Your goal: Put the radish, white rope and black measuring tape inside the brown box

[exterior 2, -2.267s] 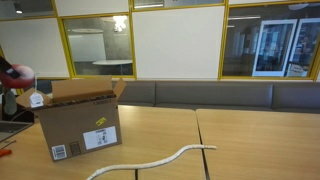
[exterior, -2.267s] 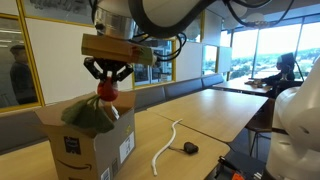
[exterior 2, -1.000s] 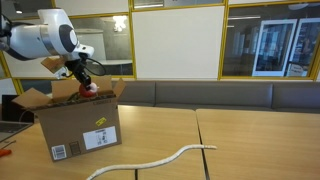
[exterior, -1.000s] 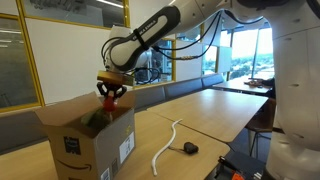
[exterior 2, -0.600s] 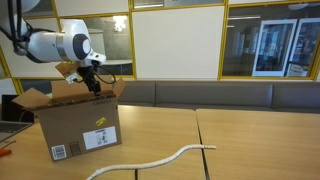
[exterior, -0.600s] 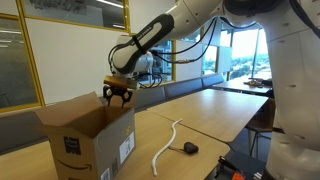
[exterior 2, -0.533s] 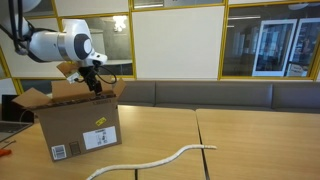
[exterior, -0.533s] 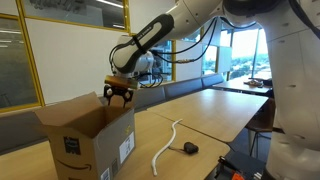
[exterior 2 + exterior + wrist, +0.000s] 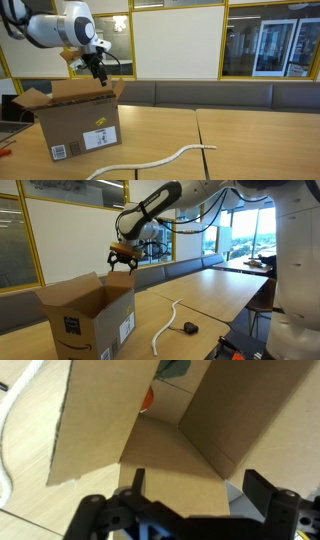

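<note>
The pincer (image 9: 121, 259) hangs just above the open brown box (image 9: 85, 312), its fingers spread wide and holding nothing. In the wrist view, the radish (image 9: 147, 400) lies inside the box, its red bulb showing next to dark leaves. In an exterior view, the white rope (image 9: 166, 326) lies wavy on the surface (image 9: 230, 290) beside the box. The black measuring tape (image 9: 189, 328) sits just beside the rope.
</note>
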Robot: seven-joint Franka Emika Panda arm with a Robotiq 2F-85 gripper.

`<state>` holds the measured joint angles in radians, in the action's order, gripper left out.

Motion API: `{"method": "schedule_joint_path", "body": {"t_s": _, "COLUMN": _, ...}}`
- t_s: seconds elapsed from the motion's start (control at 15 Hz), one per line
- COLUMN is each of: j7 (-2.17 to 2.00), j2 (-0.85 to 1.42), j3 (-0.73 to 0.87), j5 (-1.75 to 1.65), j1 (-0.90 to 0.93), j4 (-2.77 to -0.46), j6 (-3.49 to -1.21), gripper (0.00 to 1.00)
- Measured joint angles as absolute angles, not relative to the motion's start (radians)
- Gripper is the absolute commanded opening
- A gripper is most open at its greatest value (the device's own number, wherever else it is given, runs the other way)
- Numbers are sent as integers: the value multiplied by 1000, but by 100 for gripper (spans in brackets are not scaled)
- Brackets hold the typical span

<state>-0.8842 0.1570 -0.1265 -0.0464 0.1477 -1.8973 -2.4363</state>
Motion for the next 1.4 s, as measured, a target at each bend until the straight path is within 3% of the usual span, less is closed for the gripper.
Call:
{"method": "schedule_joint_path", "body": {"t_s": 0.73, "j7": -891, "j2": -201, "j3": -74, "j5": -87, "j1": 32, "j4": -2033, "j6": -2303, "gripper": 100}}
{"method": "schedule_joint_path", "body": {"t_s": 1.4, "j7": -890, "j2": -81, "j3": -1, "j5": -116, "j1": -98, "j4": -2175, "j6": -2399, "gripper": 100}}
